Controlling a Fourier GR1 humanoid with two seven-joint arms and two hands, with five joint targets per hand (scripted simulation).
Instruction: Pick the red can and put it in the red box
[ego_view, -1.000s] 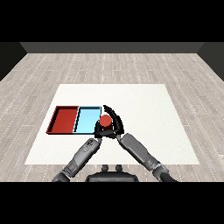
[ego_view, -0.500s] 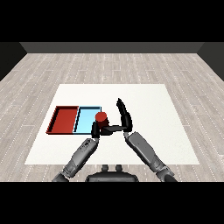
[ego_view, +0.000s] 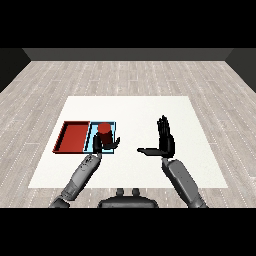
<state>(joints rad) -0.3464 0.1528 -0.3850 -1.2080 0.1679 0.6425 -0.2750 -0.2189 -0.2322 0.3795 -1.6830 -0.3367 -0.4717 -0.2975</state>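
The red can (ego_view: 104, 131) stands upright over the light blue tray (ego_view: 113, 124); whether it touches the tray floor I cannot tell. My left hand (ego_view: 97, 145) is curled round the can's lower part, fingers on its left and thumb on its right. The red tray (ego_view: 74, 137) lies just left of the blue one with nothing in it. My right hand (ego_view: 165, 142) is well to the right of the can, over bare table, fingers straight up and thumb pointing left, holding nothing.
The white table (ego_view: 150, 110) stretches wide behind and to the right of both trays. The two trays touch side by side near the table's left front. A grey wooden floor surrounds the table.
The right hand has let go of the can and swung away to the right, opening. The can, now in the left hand alone, has shifted left over the light blue tray.
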